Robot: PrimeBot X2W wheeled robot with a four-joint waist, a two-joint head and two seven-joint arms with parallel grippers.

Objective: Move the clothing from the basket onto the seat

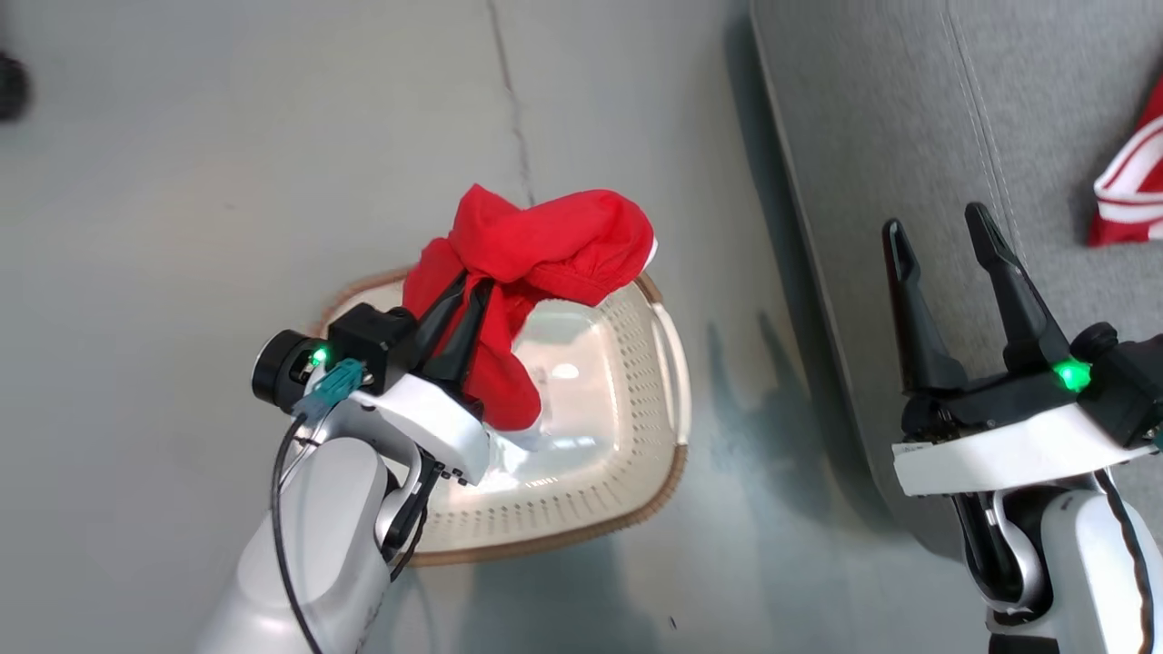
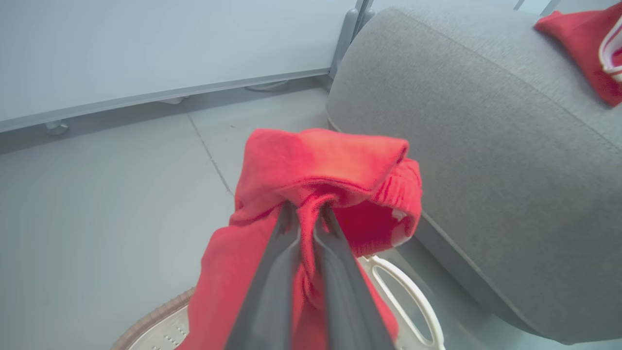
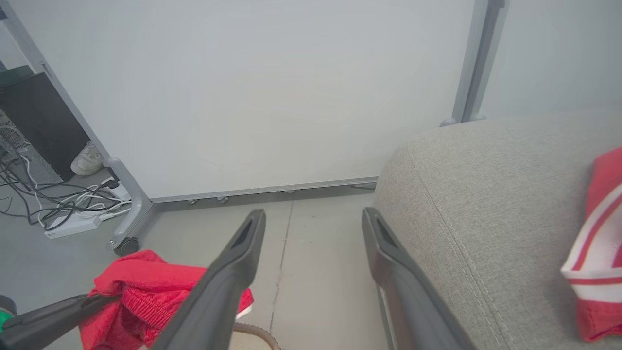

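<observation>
My left gripper [image 1: 472, 283] is shut on a bright red garment [image 1: 536, 245], held bunched above the far end of the cream-white basket [image 1: 627, 436]. In the left wrist view the red garment [image 2: 330, 165] drapes over the closed fingers, with the basket's white handle [image 2: 413, 291] below. A second red garment with white stripes [image 1: 1131, 182] lies on the grey seat [image 1: 872, 136] at the right edge. My right gripper [image 1: 940, 232] stands open and empty over the seat's near edge. The right wrist view shows the striped garment [image 3: 600, 253] on the seat [image 3: 466, 194].
Grey floor [image 1: 227, 182] with a crack line surrounds the basket. A white partition on castors [image 3: 127, 245] stands behind, with cables and a power strip [image 3: 73, 221] at its left. The basket's inside holds nothing that I can see apart from a label sticker [image 1: 565, 371].
</observation>
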